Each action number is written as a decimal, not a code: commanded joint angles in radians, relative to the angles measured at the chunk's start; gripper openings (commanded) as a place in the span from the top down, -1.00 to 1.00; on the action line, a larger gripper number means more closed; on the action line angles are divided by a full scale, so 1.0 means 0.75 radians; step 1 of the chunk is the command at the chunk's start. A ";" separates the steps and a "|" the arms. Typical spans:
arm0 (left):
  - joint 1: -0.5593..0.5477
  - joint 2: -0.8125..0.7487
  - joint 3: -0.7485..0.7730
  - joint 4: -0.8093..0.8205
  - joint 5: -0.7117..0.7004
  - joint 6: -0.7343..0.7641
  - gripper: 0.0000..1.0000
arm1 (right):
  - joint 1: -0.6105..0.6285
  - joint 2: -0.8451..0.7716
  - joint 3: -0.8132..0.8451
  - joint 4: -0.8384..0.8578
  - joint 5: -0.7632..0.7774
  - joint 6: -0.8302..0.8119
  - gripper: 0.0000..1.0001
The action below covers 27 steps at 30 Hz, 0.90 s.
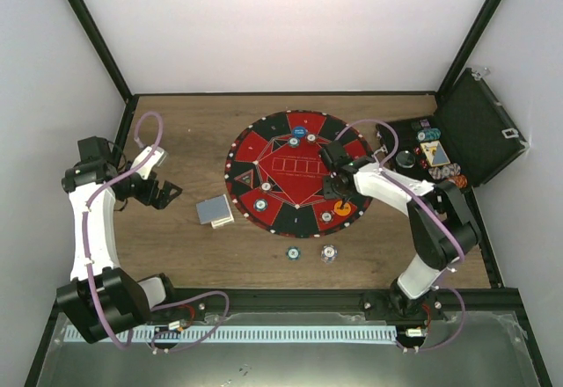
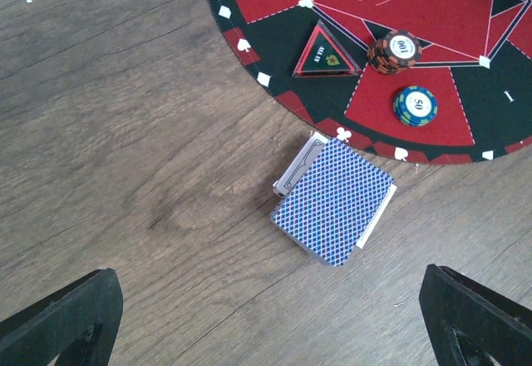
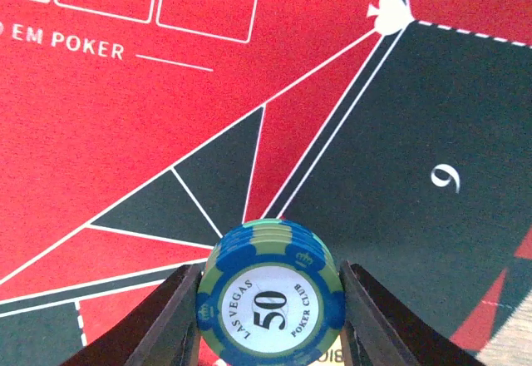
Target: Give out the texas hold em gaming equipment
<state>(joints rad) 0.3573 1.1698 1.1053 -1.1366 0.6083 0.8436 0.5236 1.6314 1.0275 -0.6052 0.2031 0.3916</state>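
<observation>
My right gripper (image 1: 339, 189) is shut on a small stack of teal "50" chips (image 3: 270, 304), held flat between its fingers (image 3: 166, 326) just above the round red-and-black mat (image 1: 299, 171), next to the orange button disc (image 1: 343, 208). The blue button disc (image 1: 299, 131) lies at the mat's far edge. My left gripper (image 1: 163, 192) is open and empty over bare wood, left of the blue-backed card deck (image 1: 214, 211). The deck also shows in the left wrist view (image 2: 337, 200), just off the mat rim. A brown chip stack (image 2: 394, 51) and a teal chip (image 2: 415, 105) sit on the mat.
Two chips (image 1: 292, 252) (image 1: 328, 252) lie on the wood in front of the mat. The open black case (image 1: 466, 132) at the right holds more chips and cards. A green triangular marker (image 2: 324, 52) lies on the mat's left side.
</observation>
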 commanded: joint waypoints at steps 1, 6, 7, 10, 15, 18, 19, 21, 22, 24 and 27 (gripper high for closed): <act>-0.006 -0.001 0.030 0.020 0.052 -0.015 -1.00 | -0.019 0.064 0.059 0.064 -0.014 -0.033 0.57; -0.009 -0.006 0.027 0.021 0.042 -0.007 -1.00 | -0.019 0.135 0.049 0.089 -0.011 -0.026 0.60; -0.008 -0.007 0.029 0.020 0.038 -0.006 -1.00 | -0.021 0.147 0.047 0.095 -0.006 -0.025 0.60; -0.008 -0.011 0.033 0.021 0.032 0.000 -1.00 | -0.021 0.167 0.045 0.107 -0.001 -0.023 0.60; -0.008 -0.017 0.030 0.017 0.034 0.004 -1.00 | -0.023 0.177 0.043 0.114 0.002 -0.015 0.61; -0.008 -0.021 0.022 0.021 0.034 0.008 -1.00 | -0.023 0.180 0.032 0.112 0.015 -0.018 0.62; -0.008 -0.020 0.021 0.020 0.033 0.008 -1.00 | -0.023 0.180 0.029 0.112 0.022 -0.017 0.62; -0.008 -0.019 0.021 0.021 0.036 0.007 -1.00 | -0.027 0.182 0.020 0.112 0.027 -0.019 0.62; -0.009 -0.021 0.021 0.021 0.039 0.006 -1.00 | -0.030 0.184 0.017 0.113 0.027 -0.020 0.62; -0.009 -0.022 0.023 0.020 0.043 0.005 -1.00 | -0.035 0.187 0.011 0.121 0.021 -0.020 0.62; -0.008 -0.025 0.023 0.021 0.039 0.006 -1.00 | -0.037 0.200 0.005 0.120 0.017 -0.014 0.62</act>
<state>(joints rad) 0.3546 1.1694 1.1053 -1.1309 0.6144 0.8383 0.5102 1.7573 1.0328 -0.5293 0.1982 0.3782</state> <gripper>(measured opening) 0.999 0.432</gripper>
